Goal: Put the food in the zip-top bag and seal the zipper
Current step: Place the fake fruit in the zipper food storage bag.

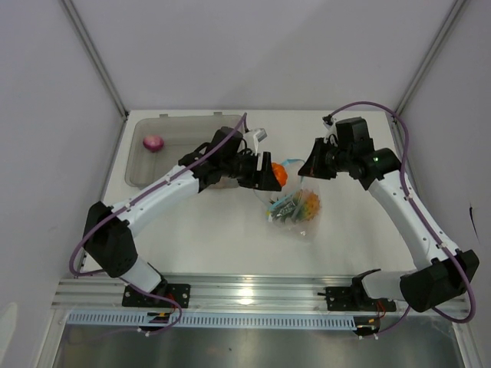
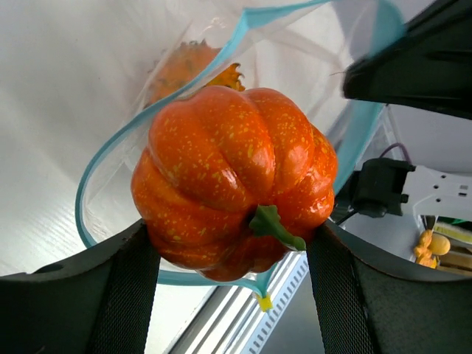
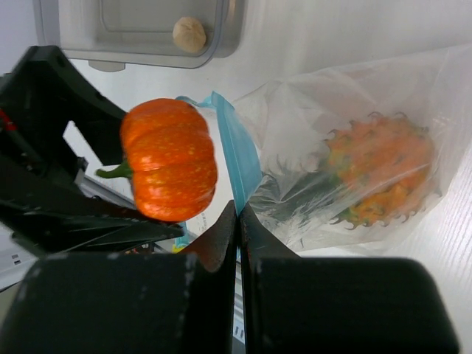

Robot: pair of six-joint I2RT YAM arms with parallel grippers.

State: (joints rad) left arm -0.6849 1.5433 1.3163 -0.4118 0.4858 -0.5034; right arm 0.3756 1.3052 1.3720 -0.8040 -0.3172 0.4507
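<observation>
The left fingers [image 2: 136,295] clamp the toy pumpkin at the mouth of the bag [image 3: 354,96]. The right fingers [image 3: 223,247], pinched together on the zipper [image 3: 234,158], hold it open. If that pinch slipped, the mouth could sag and the toy pumpkin could drop beside the bag.

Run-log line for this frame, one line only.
left gripper: holds toy pumpkin at bag mouth | right gripper: shut on zipper | pineapple: in bag | onion: in tray
</observation>
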